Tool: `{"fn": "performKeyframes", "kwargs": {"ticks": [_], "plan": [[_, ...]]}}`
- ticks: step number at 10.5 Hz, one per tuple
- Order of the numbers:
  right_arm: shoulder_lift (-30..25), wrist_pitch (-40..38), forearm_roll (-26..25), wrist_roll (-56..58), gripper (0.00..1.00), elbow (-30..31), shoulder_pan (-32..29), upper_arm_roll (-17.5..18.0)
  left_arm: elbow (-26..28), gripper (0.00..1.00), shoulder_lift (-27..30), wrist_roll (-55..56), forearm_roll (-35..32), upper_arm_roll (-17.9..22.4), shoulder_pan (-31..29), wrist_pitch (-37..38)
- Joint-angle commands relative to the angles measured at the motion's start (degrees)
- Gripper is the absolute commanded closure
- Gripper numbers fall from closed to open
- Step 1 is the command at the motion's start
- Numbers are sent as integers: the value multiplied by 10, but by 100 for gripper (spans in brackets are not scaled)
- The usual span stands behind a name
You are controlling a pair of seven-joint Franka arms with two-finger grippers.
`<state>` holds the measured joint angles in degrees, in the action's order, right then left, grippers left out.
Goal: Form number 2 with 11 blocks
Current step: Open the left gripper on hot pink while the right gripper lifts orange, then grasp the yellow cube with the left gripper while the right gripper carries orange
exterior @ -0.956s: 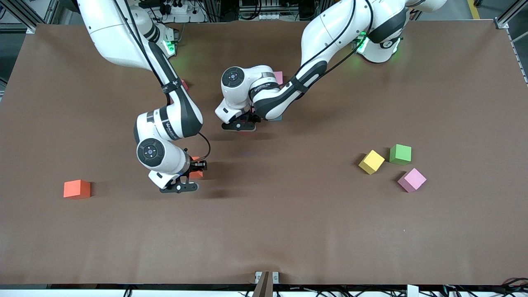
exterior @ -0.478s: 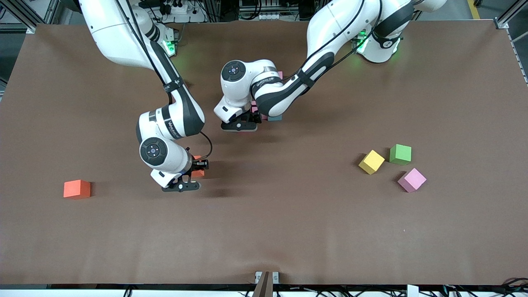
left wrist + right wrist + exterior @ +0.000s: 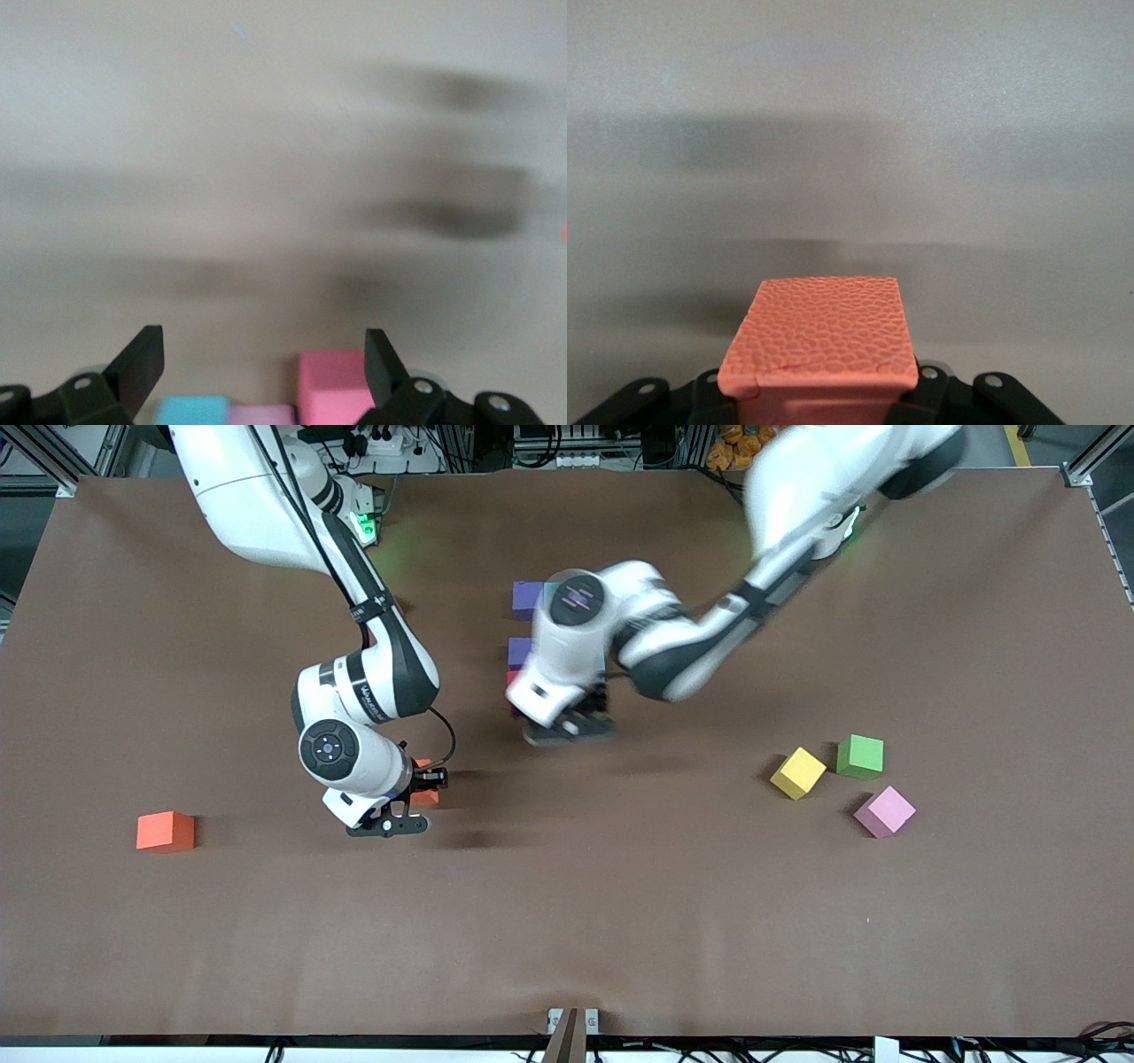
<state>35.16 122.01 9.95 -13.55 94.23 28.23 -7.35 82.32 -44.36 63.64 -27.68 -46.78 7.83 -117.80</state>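
- right gripper (image 3: 409,808) is clamped on an orange block (image 3: 818,341), up over bare table (image 3: 567,921) toward the right arm's end
- another orange block (image 3: 165,831) sits alone near that same end
- left gripper (image 3: 570,731) – fingers spread wide, holding nothing – hangs by the started number 2 (image 3: 524,633); purple, blue and pink blocks (image 3: 335,385) show there
- yellow block (image 3: 798,772), green cube (image 3: 859,756) and pink block (image 3: 884,811) cluster near the left arm's end

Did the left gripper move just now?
Yes. The left gripper, open, has swung off the stacked cubes toward the yellow cube, uncovering two purple cubes. The right gripper stays put, holding an orange cube.
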Motion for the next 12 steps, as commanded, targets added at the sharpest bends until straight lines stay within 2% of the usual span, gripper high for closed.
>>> {"fn": "performKeyframes", "kwargs": {"ticks": [1,4,7,9,11,12], "plan": [[-12,5,-2,-34,100,10,20,0,28,0,13,-115,12,-48,-113,61],[24,7,-3,-131,100,-37,79,0,42,0,13,-241,-1,-47,-178,123],[53,7,-8,-145,100,-54,123,0,100,0,31,-419,-22,-60,-284,122],[74,4,-11,-145,100,-69,146,0,139,0,60,-452,-89,-63,-307,118],[93,7,-16,-144,100,-70,175,-1,153,0,59,-495,-96,-66,-337,97],[94,8,-36,-144,100,-70,184,0,169,0,58,-544,-96,-71,-362,77]]}}
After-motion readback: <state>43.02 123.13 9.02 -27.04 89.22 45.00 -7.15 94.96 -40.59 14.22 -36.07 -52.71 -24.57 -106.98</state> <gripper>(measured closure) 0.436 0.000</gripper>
